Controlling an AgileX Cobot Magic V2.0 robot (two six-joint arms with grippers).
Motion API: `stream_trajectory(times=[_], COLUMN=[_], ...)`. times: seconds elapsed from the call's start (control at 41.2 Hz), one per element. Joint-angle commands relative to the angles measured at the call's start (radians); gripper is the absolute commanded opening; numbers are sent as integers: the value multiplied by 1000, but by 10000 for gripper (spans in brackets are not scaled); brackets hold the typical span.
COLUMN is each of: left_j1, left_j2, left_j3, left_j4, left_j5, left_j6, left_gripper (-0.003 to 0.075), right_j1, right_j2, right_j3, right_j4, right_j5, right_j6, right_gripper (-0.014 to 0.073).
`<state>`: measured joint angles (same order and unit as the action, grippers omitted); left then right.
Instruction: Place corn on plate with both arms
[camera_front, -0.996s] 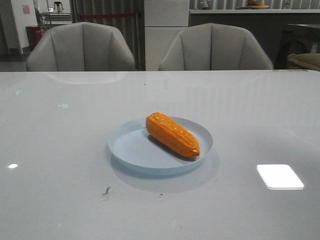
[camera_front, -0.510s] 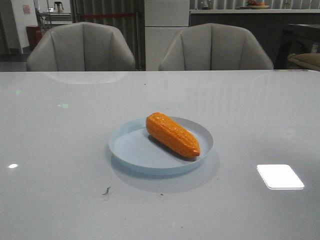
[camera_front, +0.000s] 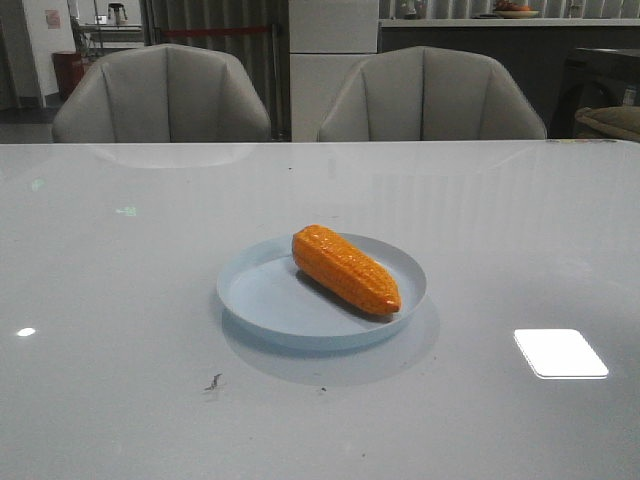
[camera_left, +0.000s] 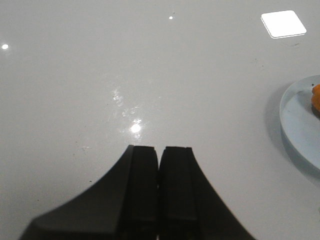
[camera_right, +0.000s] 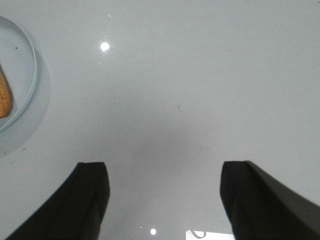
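Corn (camera_front: 346, 268) unmoved on plate (camera_front: 262, 300) across last 3 front frames; task looks done. Left gripper (camera_left: 160, 155) closed, empty; right gripper (camera_right: 162, 185) wide open, empty.

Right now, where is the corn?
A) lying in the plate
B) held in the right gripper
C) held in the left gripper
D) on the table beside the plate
A: the corn lies inside the plate, while the left gripper is shut on nothing and the right gripper is open over bare table.
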<state>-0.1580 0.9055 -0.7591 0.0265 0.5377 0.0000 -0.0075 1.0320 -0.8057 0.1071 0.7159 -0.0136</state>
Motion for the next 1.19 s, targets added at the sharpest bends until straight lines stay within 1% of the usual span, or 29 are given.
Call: stream_trajectory(times=[0.0, 0.049, 0.121, 0.194, 0.291, 0.364, 0.583, 0.777, 0.826, 0.85, 1.02, 1.166], left_j1=[3, 3, 3, 3, 7, 23, 102, 112, 112, 112, 112, 112], left_j2=[-8, -39, -103, -182, -290, -362, -632, -866, -923, -938, -916, -918], left_j3=[-6, 21, 93, 200, 352, 448, 646, 768, 766, 765, 767, 767], left_j4=[8, 8, 3, 3, 3, 3, 3, 3, 3, 2, 4, 4], left_j5=[-123, -189, -339, -547, -770, -848, -848, -845, -749, -716, -611, -599], left_j6=[-14, -14, -14, -14, -14, -14, -14, -14, -14, -14, -14, -14], left_gripper=[90, 90, 90, 90, 90, 90, 90, 90, 90, 90, 90, 90], right_j1=[-6, -6, -6, -6, -6, -6, -6, -6, -6, -6, -6, -6], right_j2=[-19, -19, -19, -19, -19, -19, -19, -19, -19, -19, -19, -19], right_j3=[-26, -26, -26, -26, -26, -26, -26, -26, -26, -26, -26, -26], right_j4=[6, 6, 6, 6, 6, 6, 6, 6, 6, 6, 6, 6], right_j5=[-50, -48, -48, -48, -48, -48, -48, -48, -47, -47, -44, -44], right_j6=[-5, -5, -5, -5, -5, -5, -5, -5, -5, -5, -5, -5], right_gripper=[573, 573, 573, 573, 573, 573, 573, 573, 573, 573, 573, 573])
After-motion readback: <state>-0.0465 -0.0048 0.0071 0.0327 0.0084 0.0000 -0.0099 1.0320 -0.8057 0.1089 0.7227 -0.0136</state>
